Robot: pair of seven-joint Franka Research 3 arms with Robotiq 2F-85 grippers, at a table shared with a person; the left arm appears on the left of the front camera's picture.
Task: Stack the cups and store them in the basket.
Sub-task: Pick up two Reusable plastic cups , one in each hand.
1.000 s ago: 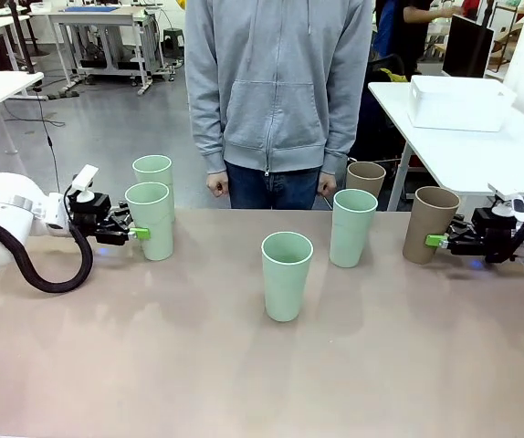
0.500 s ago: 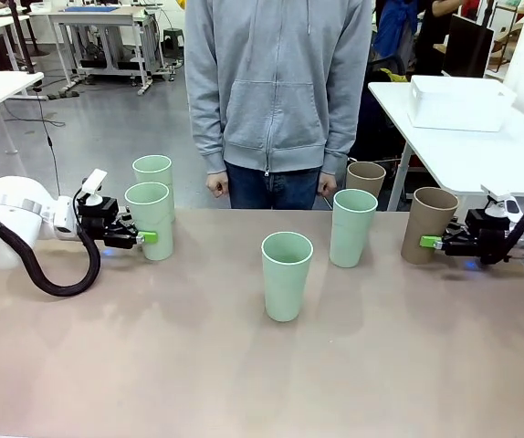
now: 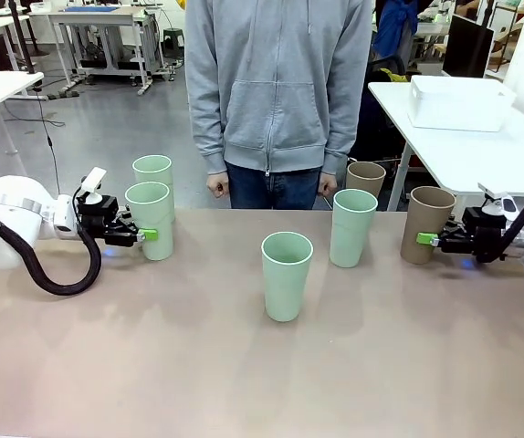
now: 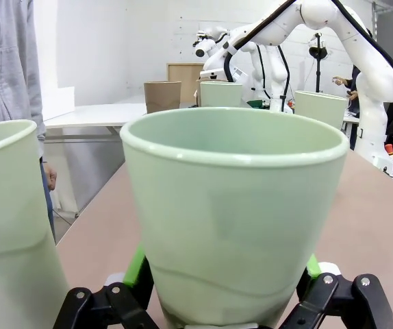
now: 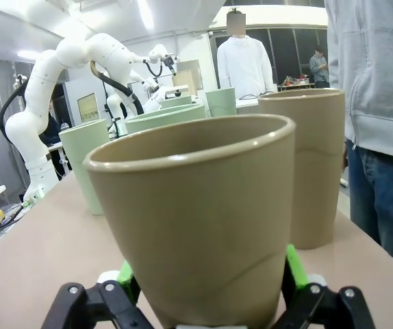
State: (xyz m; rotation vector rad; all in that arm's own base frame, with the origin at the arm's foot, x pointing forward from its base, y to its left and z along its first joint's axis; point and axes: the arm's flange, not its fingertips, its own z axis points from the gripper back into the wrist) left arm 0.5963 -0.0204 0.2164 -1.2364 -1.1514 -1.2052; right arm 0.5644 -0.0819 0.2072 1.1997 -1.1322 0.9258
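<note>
We see six cups standing upright and apart on a tan tabletop (image 3: 244, 383), none of them stacked. The left tool (image 3: 148, 234) reaches in low from the side to the front-left mint cup (image 3: 150, 214). Its green pads (image 4: 135, 271) straddle the cup's lower walls on both sides, and we cannot tell whether it is squeezing or only resting there. A second mint cup (image 3: 153, 172) stands just behind. At the right end, the right tool (image 3: 426, 239) is released and spread wide, its fingers straddling the lower part of the front brown cup (image 3: 429, 219). Between the two arms stand a middle mint cup (image 3: 287, 274), a right mint cup (image 3: 352, 226) farther back, and a rear brown cup (image 3: 365, 176) behind that. The white basket (image 3: 454, 111) sits on a separate white tabletop (image 3: 481, 160) beyond the far right corner, well apart from every cup. A person (image 3: 278, 91) in a grey hoodie stands at the far edge, hands down. We judge the cups to be light, stiff and smooth, and tall enough to tip easily. Because they taper toward the base, a low hold may let them slip, so gripping across the walls nearer mid-height, with gentle pressure, looks safer.
</note>
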